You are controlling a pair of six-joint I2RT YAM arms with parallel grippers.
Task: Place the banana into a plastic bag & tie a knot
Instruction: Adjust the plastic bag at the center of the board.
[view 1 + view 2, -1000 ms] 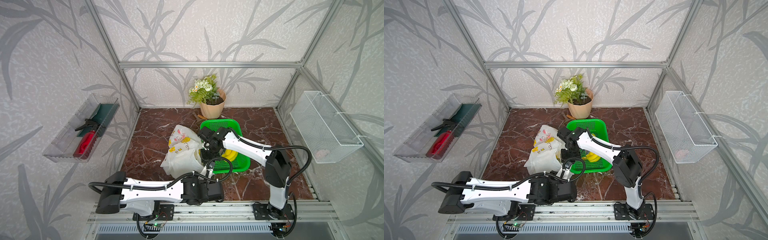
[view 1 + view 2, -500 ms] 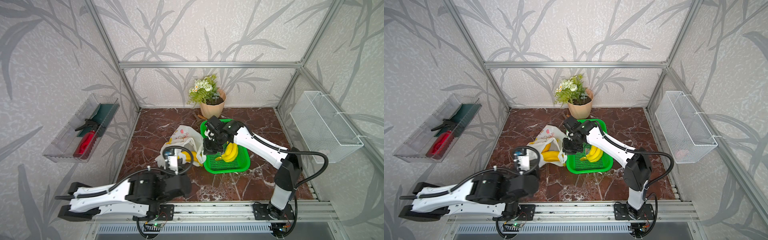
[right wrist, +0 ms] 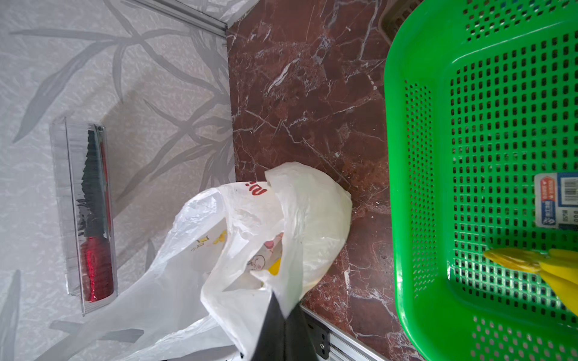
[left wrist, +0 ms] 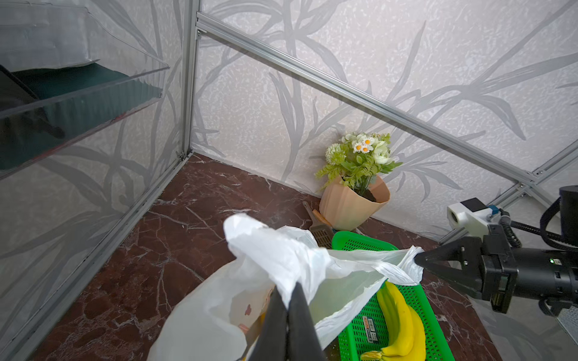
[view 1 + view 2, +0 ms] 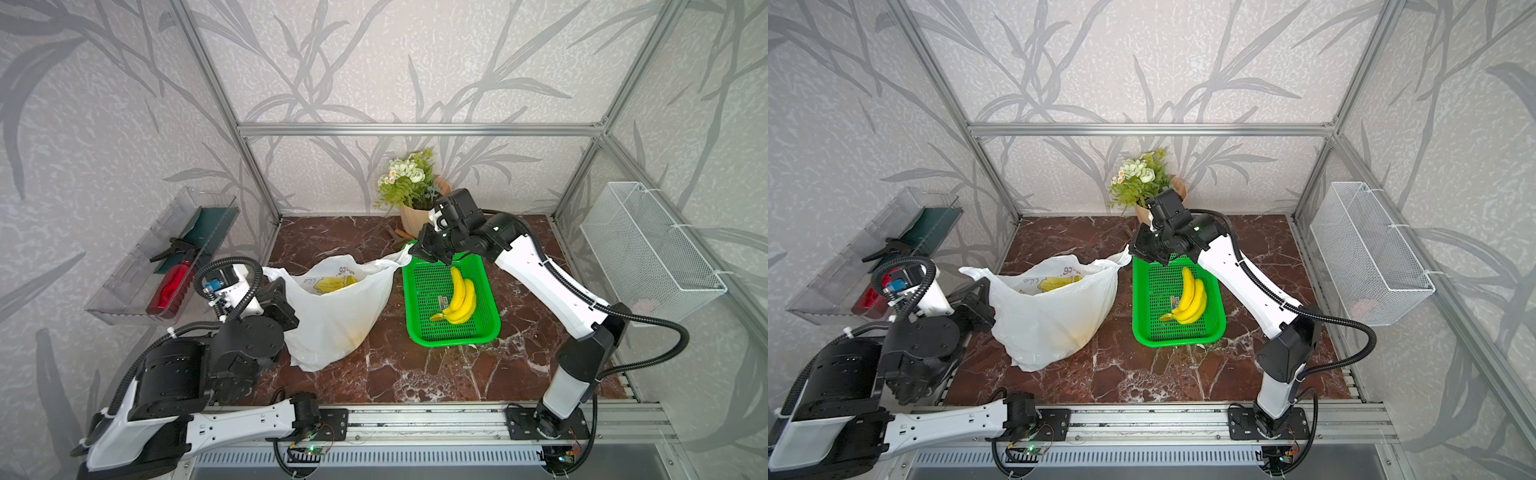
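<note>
At the left, the left pincer is closed on one handle of the plastic bag, its two dark fingers pressed together with white film bunched between them. From there the bag's mouth runs across the counter as a long slot whose axis lies left to right, and the body of the bag sags onto the counter on the robot's side of that line. Something yellow shows inside the mouth; I cannot tell whether it is fruit or only the bag's print. At the far end of the slot the right pincer is clamped on the other handle, just over the far corner of the green basket nearest the bag. The banana bunch lies in that basket, just beside the bag on its right and nearer the robot than the right pincer. Its long axis runs front to back, stem end toward the robot. The right arm is much the nearer to the fruit, but both pincers are taken up with handles, and no knot is tied. As I judge it, the handles sit well apart on one line, so a tie needs them brought together and crossed. Bagging the bunch would first need the right pincer freed.
</note>
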